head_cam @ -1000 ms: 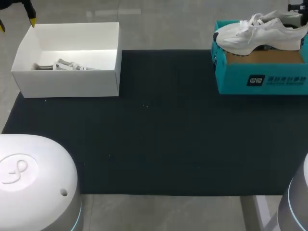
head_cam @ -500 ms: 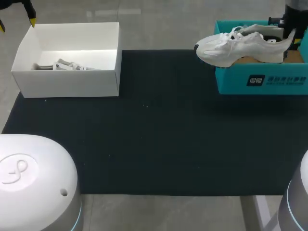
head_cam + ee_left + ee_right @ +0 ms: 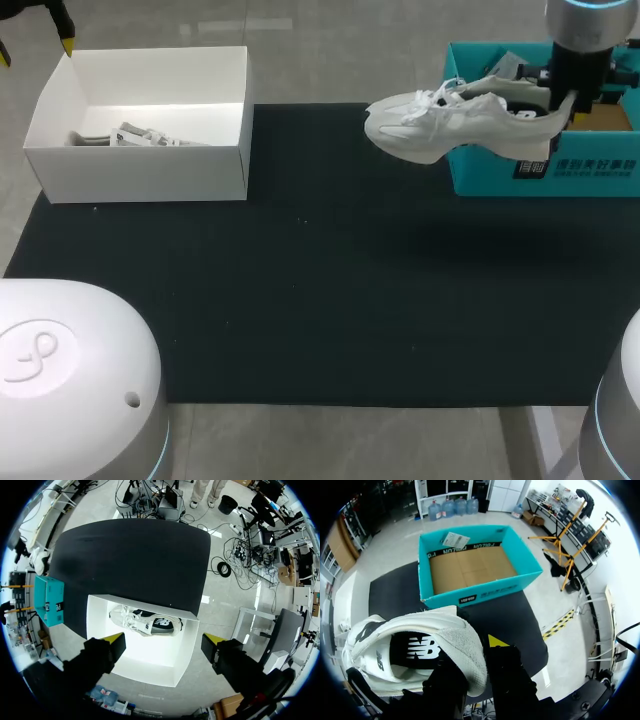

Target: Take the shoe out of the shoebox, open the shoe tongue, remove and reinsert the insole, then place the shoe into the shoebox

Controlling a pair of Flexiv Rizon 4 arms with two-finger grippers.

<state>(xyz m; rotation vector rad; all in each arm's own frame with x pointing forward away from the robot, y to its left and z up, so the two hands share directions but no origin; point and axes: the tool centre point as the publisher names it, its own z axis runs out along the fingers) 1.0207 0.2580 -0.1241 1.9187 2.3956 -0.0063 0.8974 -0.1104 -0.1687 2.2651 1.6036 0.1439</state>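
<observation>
The right pincer (image 3: 562,100) grips the white shoe (image 3: 440,125) by its heel, aloft, toe out over the dark mat (image 3: 320,280), heel at the teal shoebox (image 3: 590,172).

Cnt: 2 shoes (lifted shoe (image 3: 440,122), boxed shoe (image 3: 140,136)), 2 boxes (teal box (image 3: 595,168), white box (image 3: 140,172)), 1 blk mat (image 3: 330,290).

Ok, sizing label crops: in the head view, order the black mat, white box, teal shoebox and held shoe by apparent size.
Largest: black mat.
Next: white box and teal shoebox look alike; the shoebox runs past the view's edge, so I won't rank them.
Smallest: held shoe.
</observation>
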